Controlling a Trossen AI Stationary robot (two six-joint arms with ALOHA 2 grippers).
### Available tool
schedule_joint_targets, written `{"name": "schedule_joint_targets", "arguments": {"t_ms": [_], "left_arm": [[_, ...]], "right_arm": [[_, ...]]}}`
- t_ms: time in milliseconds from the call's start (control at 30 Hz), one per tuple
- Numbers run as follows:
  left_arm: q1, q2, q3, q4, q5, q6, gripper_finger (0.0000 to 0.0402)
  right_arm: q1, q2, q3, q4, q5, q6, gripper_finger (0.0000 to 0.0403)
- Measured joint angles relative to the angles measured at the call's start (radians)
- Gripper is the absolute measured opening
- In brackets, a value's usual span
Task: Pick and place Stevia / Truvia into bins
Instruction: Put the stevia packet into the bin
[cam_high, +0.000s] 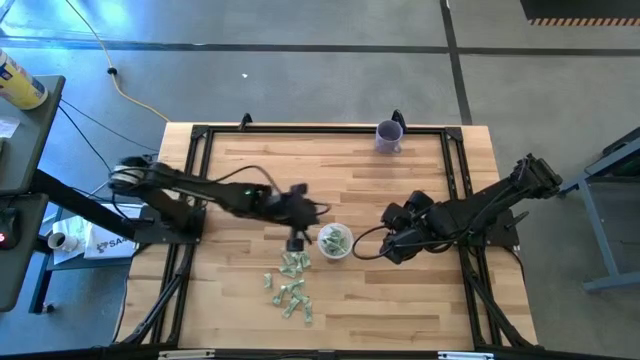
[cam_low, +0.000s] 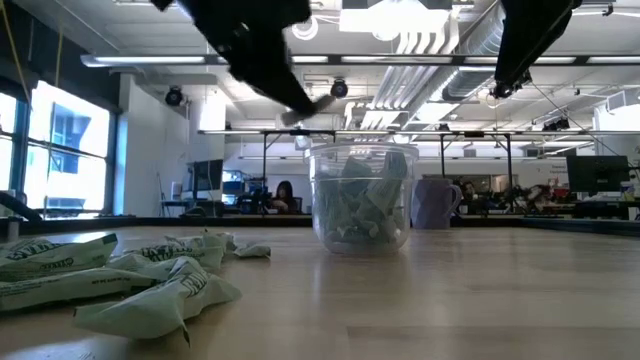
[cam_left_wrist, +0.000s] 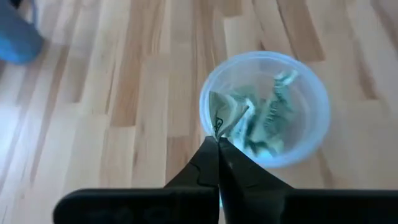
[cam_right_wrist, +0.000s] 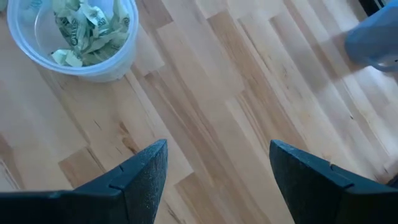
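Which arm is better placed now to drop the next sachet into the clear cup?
The left. The left gripper is shut on a sachet at the clear cup rim; the right gripper is open, empty, beside it.

I had a wooden table (cam_high: 420, 300) of pale butcher-block planks in front of me, framed by dark rails along its edges. On it stood a clear cup (cam_high: 335, 242) near the middle, partly filled with green and white sachets, and a loose heap of the same sachets (cam_high: 290, 285) lay just beside it toward the near edge, some crumpled. A purple cup (cam_high: 389, 136) stood well apart from both, at the far edge.
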Motion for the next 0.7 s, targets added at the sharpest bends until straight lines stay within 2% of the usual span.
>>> {"name": "schedule_joint_targets", "arguments": {"t_ms": [233,367,433,600,700], "left_arm": [[0.037,0.21,0.209,-0.002,0.12,0.047,0.0021],[0.015,0.294,0.297,-0.076,0.14,0.051,0.0036],[0.002,0.325,0.307,-0.123,0.143,0.051,0.0039],[-0.01,0.384,0.31,-0.118,0.136,0.047,0.0025],[-0.01,0.408,0.308,-0.133,0.095,0.037,0.0037]], "right_arm": [[0.0,0.0,0.0,-0.02,0.0,0.002,0.0271],[0.003,0.0,0.0,-0.032,0.001,0.004,0.0271],[0.005,0.0,0.0,-0.033,0.0,0.004,0.0271],[0.009,-0.001,0.0,-0.042,0.017,0.006,0.0271],[0.009,0.0,0.0,-0.048,0.031,0.005,0.0271]]}}
